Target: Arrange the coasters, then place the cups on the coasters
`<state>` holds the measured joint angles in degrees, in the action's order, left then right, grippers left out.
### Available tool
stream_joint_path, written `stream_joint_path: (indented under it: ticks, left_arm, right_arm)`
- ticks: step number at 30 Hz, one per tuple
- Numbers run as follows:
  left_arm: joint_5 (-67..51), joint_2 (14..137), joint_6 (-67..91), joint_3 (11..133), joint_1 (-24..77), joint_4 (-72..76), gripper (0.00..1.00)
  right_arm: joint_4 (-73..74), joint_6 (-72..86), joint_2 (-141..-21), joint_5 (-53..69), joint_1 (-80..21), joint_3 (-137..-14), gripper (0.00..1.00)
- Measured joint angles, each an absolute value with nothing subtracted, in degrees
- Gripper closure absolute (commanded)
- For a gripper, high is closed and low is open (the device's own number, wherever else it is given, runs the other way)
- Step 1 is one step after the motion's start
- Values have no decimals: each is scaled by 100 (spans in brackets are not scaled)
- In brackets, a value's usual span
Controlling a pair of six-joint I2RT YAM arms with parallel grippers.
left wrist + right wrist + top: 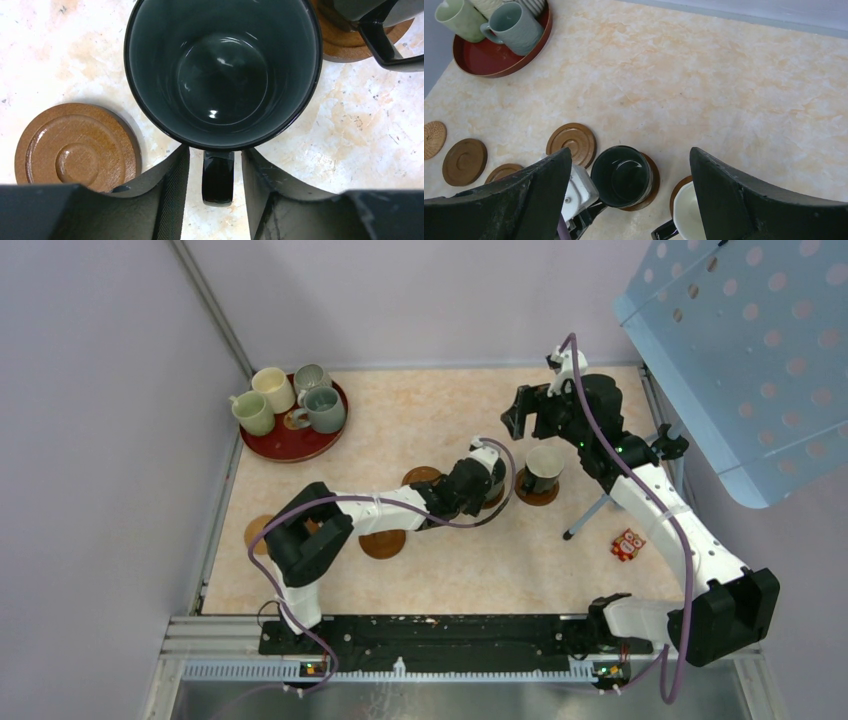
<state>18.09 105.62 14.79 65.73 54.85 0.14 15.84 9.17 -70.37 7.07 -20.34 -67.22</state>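
Dark cup (222, 75) is upright, mouth up, long axis vertical. Its handle (218, 177) points to 6 o'clock in the left wrist view and about 7 o'clock in the right wrist view, straight at the left end effector (216, 152). Left end effector is open: its fingers (172, 192) flank the handle with a sliver of gap on each side, not pinching. Dark cup sits on a brown coaster (652, 176), only the 3 o'clock edge showing in the right wrist view. It is mid-bench, slightly right of centre in the top view.

Cream-lined cup (545, 468), dark outside, stands upright on a second coaster (537, 497) at 3 o'clock of the dark cup. Its handle points to roughly 7 o'clock in the right wrist view. Right end effector (630, 152) hangs above both cups, jaws spread wide, holding nothing.

Bare coasters lie flat. A ringed coaster (75, 147) is near the dark cup at 8 o'clock in the left wrist view. A far brown coaster (465, 161) and a tan woven coaster (434, 139) sit out at 9 o'clock.

Dark red tray (262, 445) is in the 10 o'clock corner of the bench. It carries four upright cups: cream cup (273, 388), pale green cup (252, 412), ribbed grey cup (312, 378), grey-green cup (322, 408).

Bench (420, 410) has a cream-and-orange marbled top. Walls (100, 440) are pale lilac-grey. A perforated blue panel (740, 350) is at 2 o'clock, and a small red packet (628, 544) lies on the bench at 4 o'clock.
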Motion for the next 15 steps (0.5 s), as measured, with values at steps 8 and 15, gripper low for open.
stream_joint_path:
  ticks: [8,15]
  left_arm:
    - [1872,10543,1485,6573,5483,-257,13]
    - [1568,10066,1492,6707,5406,-851,1]
  right_arm:
    - [1594,816,-7037,947,-2034,-6722,13]
    - [2060,353,-7194,1656,-2034,-7102,12]
